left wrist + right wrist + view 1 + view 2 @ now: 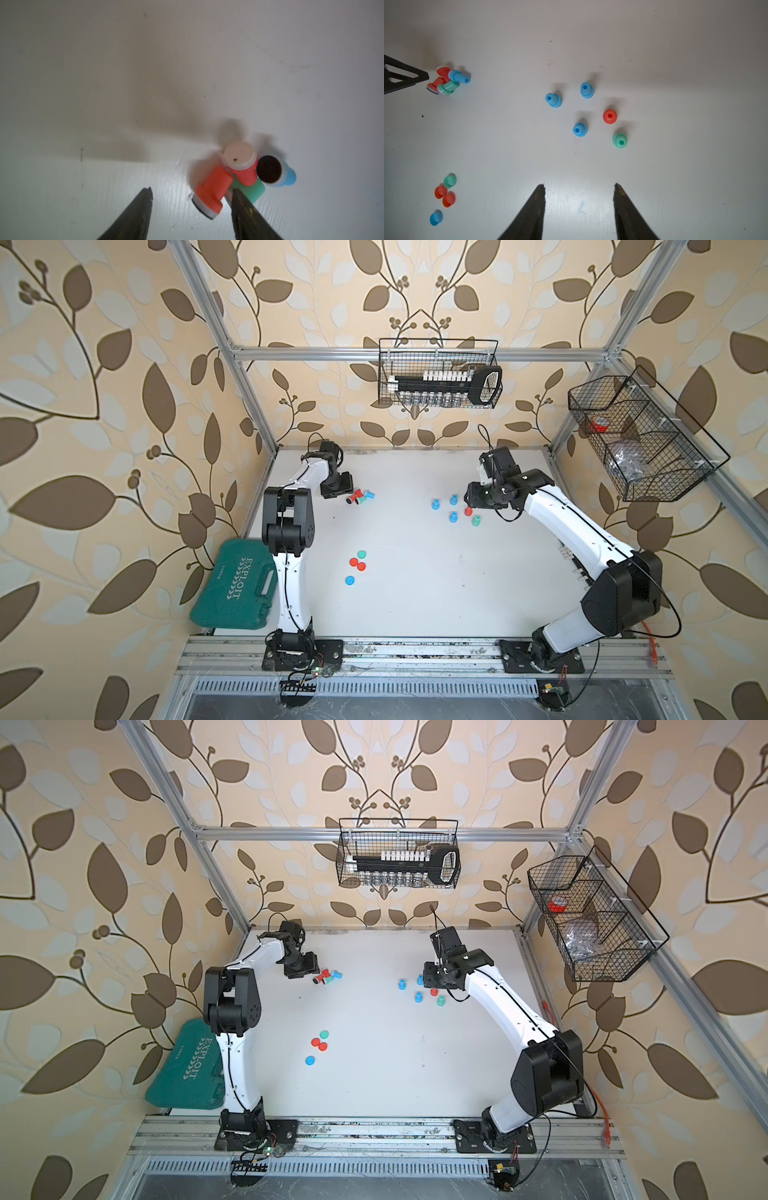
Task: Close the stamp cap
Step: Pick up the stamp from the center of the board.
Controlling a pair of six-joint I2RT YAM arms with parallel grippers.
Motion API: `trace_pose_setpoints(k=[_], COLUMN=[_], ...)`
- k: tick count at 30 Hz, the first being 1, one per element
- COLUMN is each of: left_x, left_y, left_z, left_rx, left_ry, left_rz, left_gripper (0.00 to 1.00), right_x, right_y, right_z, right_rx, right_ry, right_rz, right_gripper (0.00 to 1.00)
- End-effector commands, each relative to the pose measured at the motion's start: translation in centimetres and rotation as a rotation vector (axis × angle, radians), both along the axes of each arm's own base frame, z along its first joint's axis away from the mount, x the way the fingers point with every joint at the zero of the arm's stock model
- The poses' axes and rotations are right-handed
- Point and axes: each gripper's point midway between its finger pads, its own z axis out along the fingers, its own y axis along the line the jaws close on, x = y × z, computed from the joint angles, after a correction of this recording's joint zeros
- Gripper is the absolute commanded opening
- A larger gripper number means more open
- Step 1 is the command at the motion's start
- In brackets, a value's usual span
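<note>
Several uncapped stamps lie in a heap at the back left of the white table [415, 593]. In the left wrist view they are a red stamp [212, 191], a second red one [242, 166] with a pale face, a green one [252, 191] and a blue one [276, 172] with a dark face. My left gripper [191, 189] is open, low at the heap [359, 497]. The nearest red stamp lies between its fingers, close against one of them. Several loose caps [356, 566], green, red and blue, lie mid-table. My right gripper [579, 184] is open and holds nothing.
Several stamps stand upright beside my right gripper [473, 495]: three blue [453, 516], one red [468, 511], one green [476, 521]. A green tool case [239, 591] lies on the table's front left corner. Wire baskets [440, 373] hang on the back and right walls.
</note>
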Motion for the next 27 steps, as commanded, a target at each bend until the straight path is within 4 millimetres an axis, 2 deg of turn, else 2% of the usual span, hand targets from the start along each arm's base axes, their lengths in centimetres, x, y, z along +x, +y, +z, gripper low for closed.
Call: trace_pose_setpoints(k=[1,9,27], left_x=[-0.5,-0.8,-2.0], left_y=[-1.2,-2.1,-1.7], left_z=[0.8,0.6,-1.7], left_rx=[-0.015,-0.009,0.01], left_ry=[-0.006,0.003,0.056], left_rz=[-0.038,-0.055,-0.054], left_gripper=[0.61,0.56,0.45], right_x=[-0.1,0.0,-0.1], right_y=[0.0,-0.4,-0.8], right_z=[0.1,-0.1,-0.3], right_rx=[0.021,0.017,0.033], right_ry=[-0.005,-0.001,0.007], right_rz=[-0.001,-0.01,-0.018], right_gripper=[0.49,0.48,0.48])
